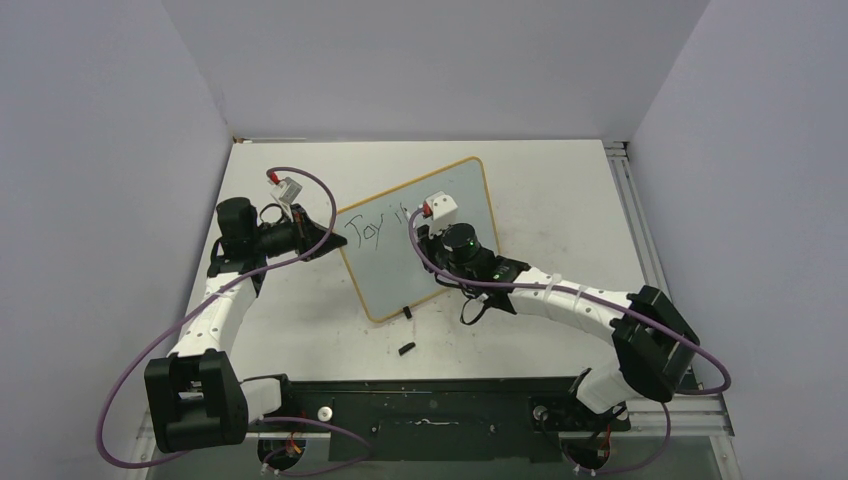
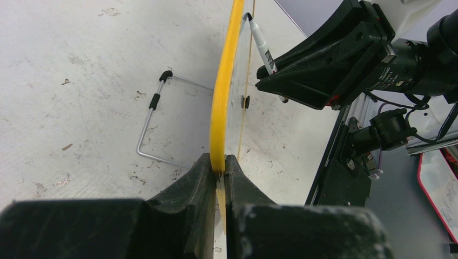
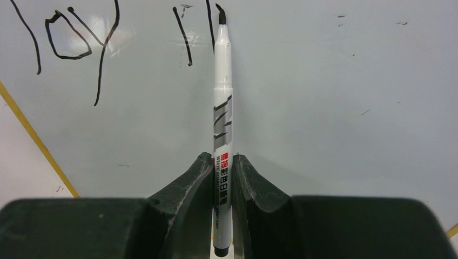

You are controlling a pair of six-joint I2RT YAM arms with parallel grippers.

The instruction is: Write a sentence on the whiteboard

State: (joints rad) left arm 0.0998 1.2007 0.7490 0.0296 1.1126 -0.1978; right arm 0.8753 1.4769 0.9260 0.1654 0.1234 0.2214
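Whiteboard (image 1: 395, 275) standing on edge mid-bench (image 1: 560, 190), yellow frame pinched between left fingers (image 2: 192, 189). Right fingers (image 3: 189, 183) clamped on a white marker (image 3: 222, 97), tip at the board just past "Joy i" of the sentence (image 3: 70, 40).

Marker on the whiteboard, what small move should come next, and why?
Probably sweep the marker on across the whiteboard to finish the letter: its tip sits by a lone stroke after "Joy i", so the sentence is barely begun.
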